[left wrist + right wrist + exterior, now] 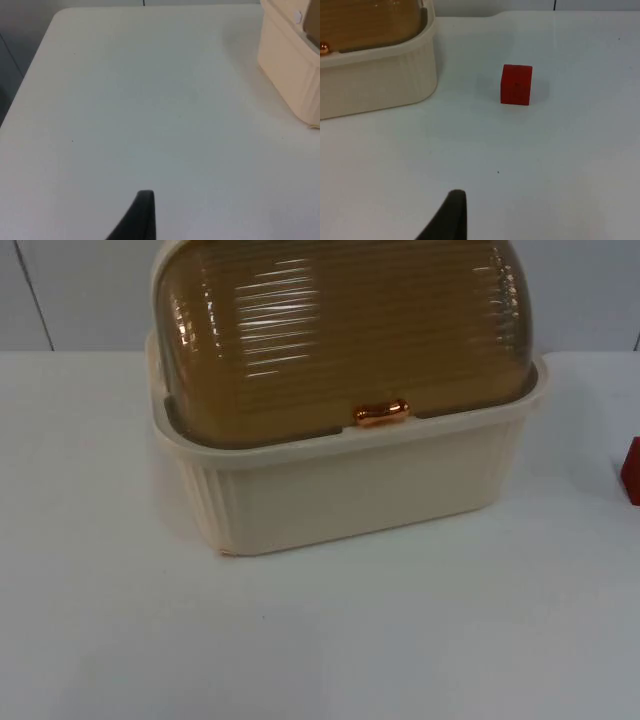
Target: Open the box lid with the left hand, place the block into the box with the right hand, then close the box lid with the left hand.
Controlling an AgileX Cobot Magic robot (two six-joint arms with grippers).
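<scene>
Cream box [350,490]: ribbed plastic body standing on the white table [300,640], close to the grey partition wall [80,290]; a corner of it shows in the left wrist view [290,75] and its front right corner in the right wrist view [380,75].
Lid [340,330]: amber, see-through, ribbed and domed, shut down over the box's rim.
Handle [381,413]: small copper-coloured knob at the middle of the lid's front edge.
Block [516,84]: red cube, resting on the table to the right of the box and apart from it; its edge also shows in the top view [631,472].
Left gripper [140,220]: hangs over bare table to the left of the box, touching nothing; one black fingertip is visible, so I cannot tell whether it is spread or closed.
Right gripper [450,220]: hangs over the table, well short of the block, grasping nothing visible; spread or closed, I cannot tell.
</scene>
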